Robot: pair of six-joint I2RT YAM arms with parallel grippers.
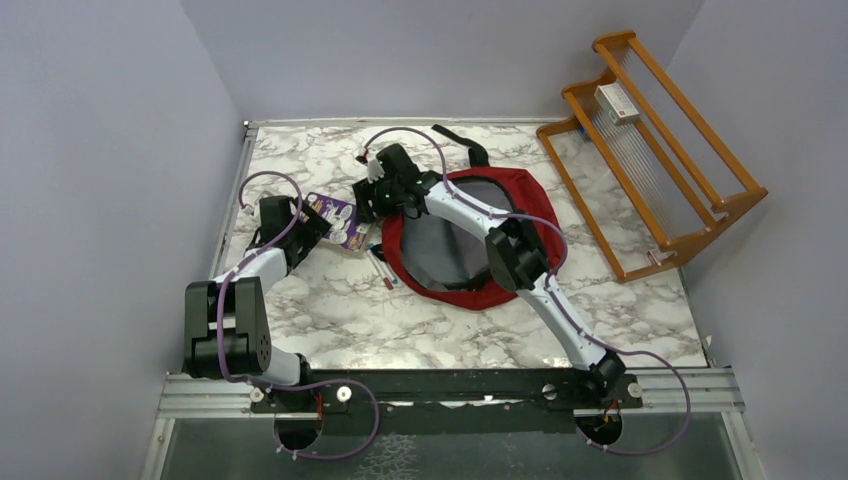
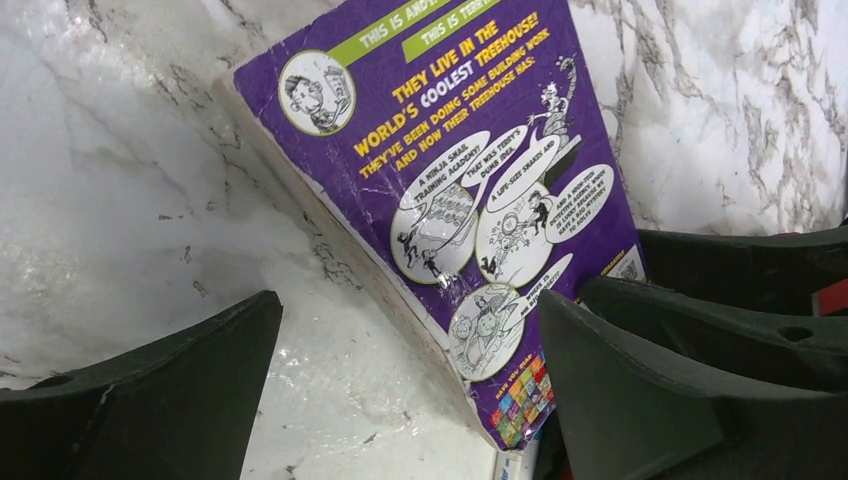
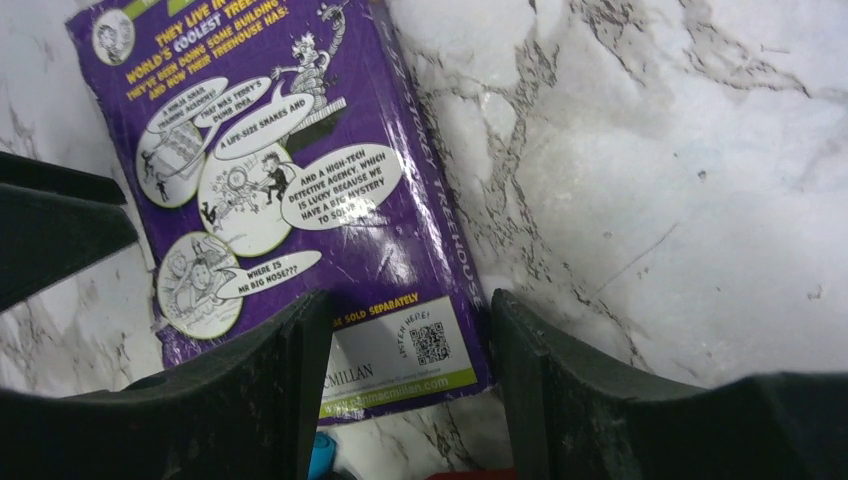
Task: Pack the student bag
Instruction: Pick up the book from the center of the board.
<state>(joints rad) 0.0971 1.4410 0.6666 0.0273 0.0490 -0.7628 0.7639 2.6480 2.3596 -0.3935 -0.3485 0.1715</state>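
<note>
Student bag [image 1: 455,297], open mouth upward

**One high camera, two close ones**

The top view looks down from above and behind the arm bases, far from the purple book [image 1: 338,220]; it alone takes in the whole marble table [image 1: 400,330] and the student bag [image 1: 445,250]. Both wrist views sit very near the book's back cover, at its bottom end; all three views share that cover.

White arm links [image 1: 565,312], black joints [image 1: 515,258], looping purple cables [image 1: 405,129], matte black wedge-shaped gripper fingers [image 2: 150,400].
</note>
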